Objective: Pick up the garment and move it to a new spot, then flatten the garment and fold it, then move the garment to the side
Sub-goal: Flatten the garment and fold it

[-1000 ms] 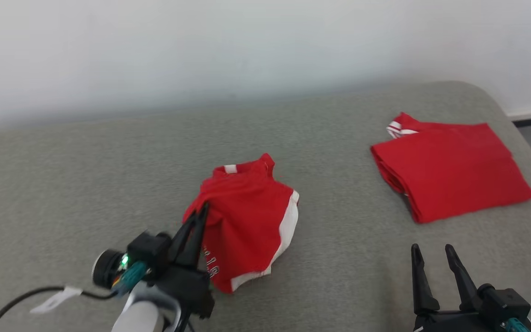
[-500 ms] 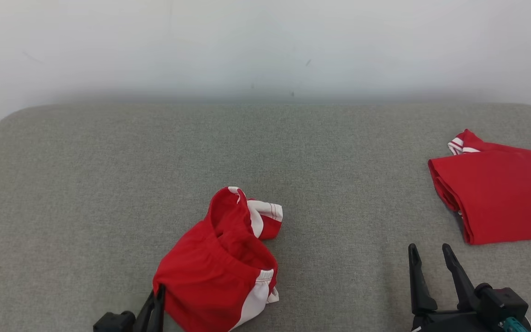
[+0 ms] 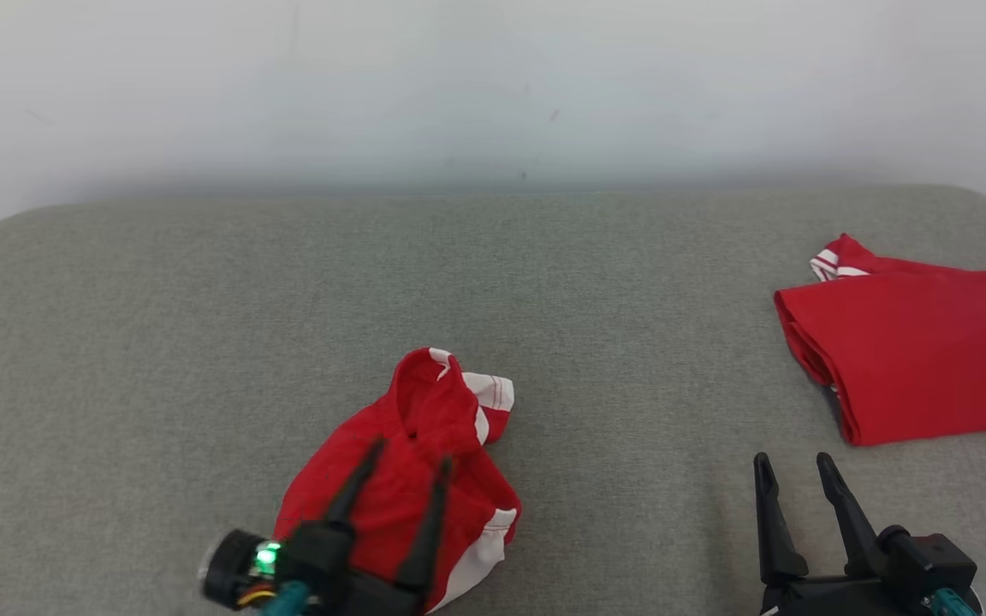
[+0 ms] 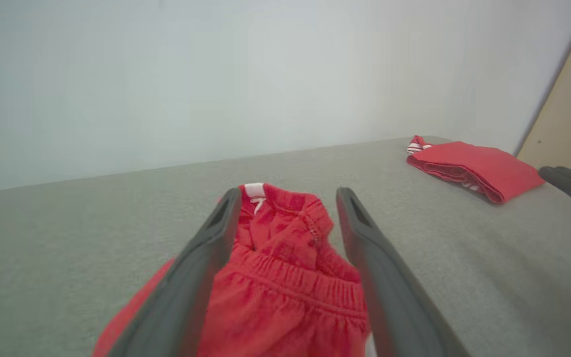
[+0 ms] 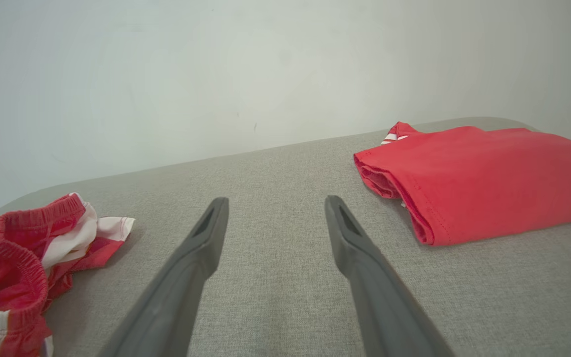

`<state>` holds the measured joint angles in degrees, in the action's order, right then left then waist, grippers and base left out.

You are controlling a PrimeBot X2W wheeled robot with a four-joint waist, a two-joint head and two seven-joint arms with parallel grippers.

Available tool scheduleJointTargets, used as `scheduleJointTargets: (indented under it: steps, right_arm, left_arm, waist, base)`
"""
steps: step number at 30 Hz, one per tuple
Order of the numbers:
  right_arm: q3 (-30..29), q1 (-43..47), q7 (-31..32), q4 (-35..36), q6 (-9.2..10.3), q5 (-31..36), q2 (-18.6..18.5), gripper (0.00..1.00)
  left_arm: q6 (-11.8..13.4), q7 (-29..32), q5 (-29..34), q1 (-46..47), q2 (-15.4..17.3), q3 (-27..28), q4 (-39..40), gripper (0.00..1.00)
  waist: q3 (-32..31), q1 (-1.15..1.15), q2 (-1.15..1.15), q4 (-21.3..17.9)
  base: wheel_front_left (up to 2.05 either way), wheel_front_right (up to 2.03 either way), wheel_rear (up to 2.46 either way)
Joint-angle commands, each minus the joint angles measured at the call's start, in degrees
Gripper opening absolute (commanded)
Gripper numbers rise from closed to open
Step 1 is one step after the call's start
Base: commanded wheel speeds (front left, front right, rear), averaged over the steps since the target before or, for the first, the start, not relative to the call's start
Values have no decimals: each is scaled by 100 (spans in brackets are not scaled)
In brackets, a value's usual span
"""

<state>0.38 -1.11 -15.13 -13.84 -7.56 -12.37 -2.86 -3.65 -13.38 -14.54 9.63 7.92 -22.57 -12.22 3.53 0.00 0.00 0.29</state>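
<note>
The left pincer (image 3: pixel 409 456) was nearest, low at the bottom of the head view, with a small green light (image 3: pixel 267 557) shining on its wrist. Its two dark fingers (image 3: pixel 353 483) were spread wide apart and held nothing. They pointed out over the red shorts (image 3: pixel 424 411), which lay in a crumpled heap right under and just past the fingertips. In the left wrist view the stretchy waistband showed between the two fingers, but I could not tell if the fingers touched the cloth. The shorts had white bits at the edges. One white and red flap stuck out on the far side of the heap, a little to the right of the left pincer.

The right pincer (image 3: pixel 792 462) was well off to the right of the shorts. Its fingers were spread apart too, with just the bare grey desk (image 3: pixel 159 342) between them.

Farther out, ahead of the right pincer and a bit to its right, lay a folded red garment (image 3: pixel 912 351). A white striped bit peeked out at its far left corner. It lay flat and neat, well apart from the shorts.

Past the far edge of the desk stood a plain pale wall (image 3: pixel 459 85)
</note>
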Motion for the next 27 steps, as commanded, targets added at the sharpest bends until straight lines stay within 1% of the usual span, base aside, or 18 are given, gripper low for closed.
scheduleJointTargets:
  steps: [1,4,7,9,11,13,18,19,20,21,24,27]
  right_arm:
    - [7,-28,-3,2,12,-31,-7,100]
    - [14,-58,-3,-3,12,-40,-3,100]
    - [18,-76,-3,-14,12,-46,-5,100]
    - [23,-83,-3,-23,12,-48,-4,100]
    - [24,-76,-3,-28,12,-48,-2,100]
    - [28,-64,-4,-45,12,-42,-6,100]
    - [55,-63,-3,-62,12,-18,-4,100]
    - [55,-65,-3,-71,12,-10,-4,100]
    - [52,-62,-3,-76,12,-2,-4,100]
    - [46,-60,-3,-77,12,7,-3,100]
    - [26,-42,-3,-79,12,27,-4,100]
    - [-13,2,-3,-63,11,37,-4,100]
  left_arm:
    - [-57,85,69,55,-18,-165,-53,100]
    - [-128,148,124,148,-47,-344,-138,100]
    - [-187,270,190,213,-24,-574,-414,100]
    - [-225,395,323,301,71,-695,-673,100]
    - [-224,374,298,385,52,-738,-881,100]
    - [-240,518,408,434,138,-857,-1199,100]
    - [-276,481,522,688,152,-1047,-1789,100]
    - [-280,500,568,737,166,-1097,-1927,88]
    - [-288,484,531,760,137,-1111,-2036,45]
    - [-297,447,527,812,122,-1128,-2150,0]
    - [-319,356,468,875,74,-1160,-2414,0]
    - [-338,185,296,987,-7,-1095,-2504,0]
  waist:
    - [23,0,0,-90]
    - [40,0,0,-179]
    - [61,0,0,-320]
    - [73,0,0,-410]
    - [82,0,0,-483]
    - [84,0,0,-548]
    - [73,0,0,-635]
    - [62,0,0,-646]
    - [51,0,0,-653]
    - [36,0,0,-657]
    - [-14,0,0,-664]
    - [-64,0,0,-621]
  base:
    - [0,0,0]
    - [0,0,0]
    - [0,0,0]
    - [0,0,0]
    - [0,0,0]
    - [0,0,0]
    - [0,0,0]
    - [0,0,0]
    - [0,0,0]
    - [0,0,0]
    - [0,0,0]
    - [0,0,0]
